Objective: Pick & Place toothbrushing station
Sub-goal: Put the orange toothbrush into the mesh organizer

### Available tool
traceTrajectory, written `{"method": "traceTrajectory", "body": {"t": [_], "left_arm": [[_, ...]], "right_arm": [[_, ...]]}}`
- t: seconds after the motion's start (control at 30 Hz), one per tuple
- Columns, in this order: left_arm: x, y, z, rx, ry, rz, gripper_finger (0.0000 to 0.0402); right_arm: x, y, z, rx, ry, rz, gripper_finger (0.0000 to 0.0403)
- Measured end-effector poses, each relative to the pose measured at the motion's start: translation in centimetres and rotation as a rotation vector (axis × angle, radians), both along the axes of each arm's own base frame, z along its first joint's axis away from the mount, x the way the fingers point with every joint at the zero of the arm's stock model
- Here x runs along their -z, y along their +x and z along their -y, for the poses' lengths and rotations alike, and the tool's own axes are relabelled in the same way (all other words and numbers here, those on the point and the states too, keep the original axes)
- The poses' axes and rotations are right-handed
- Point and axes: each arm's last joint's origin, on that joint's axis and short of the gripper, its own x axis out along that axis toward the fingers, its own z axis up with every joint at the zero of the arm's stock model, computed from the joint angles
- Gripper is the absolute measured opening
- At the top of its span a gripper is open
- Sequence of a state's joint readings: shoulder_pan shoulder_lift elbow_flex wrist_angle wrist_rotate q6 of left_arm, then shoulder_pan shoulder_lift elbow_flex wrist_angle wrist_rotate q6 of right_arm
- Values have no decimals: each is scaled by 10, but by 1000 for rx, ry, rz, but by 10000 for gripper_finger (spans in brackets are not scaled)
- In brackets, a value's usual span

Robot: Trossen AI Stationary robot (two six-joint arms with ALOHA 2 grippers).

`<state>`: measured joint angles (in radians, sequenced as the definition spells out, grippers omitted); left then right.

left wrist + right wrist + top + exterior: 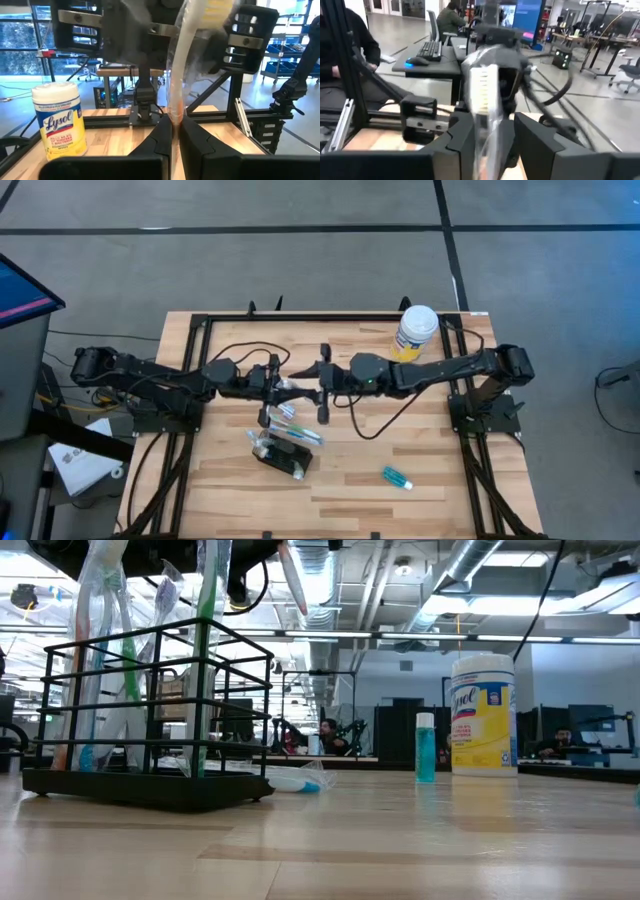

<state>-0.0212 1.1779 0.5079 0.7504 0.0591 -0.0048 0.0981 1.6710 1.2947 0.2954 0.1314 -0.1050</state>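
- Holding a wrapped brush (176,75) above mid-table, the left gripper (175,137) was clenched on its lower end, and the brush stood up between the two arms.
- The station (283,453), a black wire holder with several brushes already upright in it, stood on the table (440,440) just in front of both grippers, nearer the left arm; more wrapped brushes (298,430) lay beside it.
- The right gripper (492,137) faced the left one with its fingers spread either side of the brush's head end, not clamped.
- This looked like a hand-over. To do it well, the right fingers should close squarely on the brush itself and not just the loose wrapper, and the left should let go only once that grip was firm.
- The slippery film would probably let the brush twist, so a slow, upright carry down into a free cell of the station seemed wise.
- A canister (415,332) stood at the far right of the pale wood table, and a small teal bottle (397,477) lay near the front right.
- Beyond lay grey floor, desks and a seated person (350,45).
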Motion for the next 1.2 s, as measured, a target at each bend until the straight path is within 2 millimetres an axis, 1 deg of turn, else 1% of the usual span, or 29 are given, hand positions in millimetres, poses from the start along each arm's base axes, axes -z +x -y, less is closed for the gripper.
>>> {"method": "traceTrajectory", "body": {"t": [0.1, 0.2, 0.37, 0.5, 0.67, 0.8, 1.03, 1.2], "left_arm": [[1, 0, 0, -1, 5, -9, 6], [1, 0, 0, -1, 6, -10, 6], [1, 0, 0, -8, 7, -10, 6], [1, 0, 0, -8, 7, -10, 6], [1, 0, 0, -8, 7, -10, 6], [1, 0, 0, -8, 8, -10, 11], [0, -1, 0, -7, 7, -3, 56], [-7, -7, 0, -7, 4, 14, 74]], "right_arm": [[6, 1, 0, 0, -3, -31, 113], [3, 1, 0, 1, -2, -16, 103], [4, 1, 0, 1, -2, -21, 84], [4, 1, 1, 3, -2, -22, 57], [4, 1, 1, 2, -12, -21, 13], [4, 1, 1, 0, -28, -21, 14], [4, 1, 1, -3, -29, -26, 8], [1, -1, -1, -13, -45, -11, 5]]}}
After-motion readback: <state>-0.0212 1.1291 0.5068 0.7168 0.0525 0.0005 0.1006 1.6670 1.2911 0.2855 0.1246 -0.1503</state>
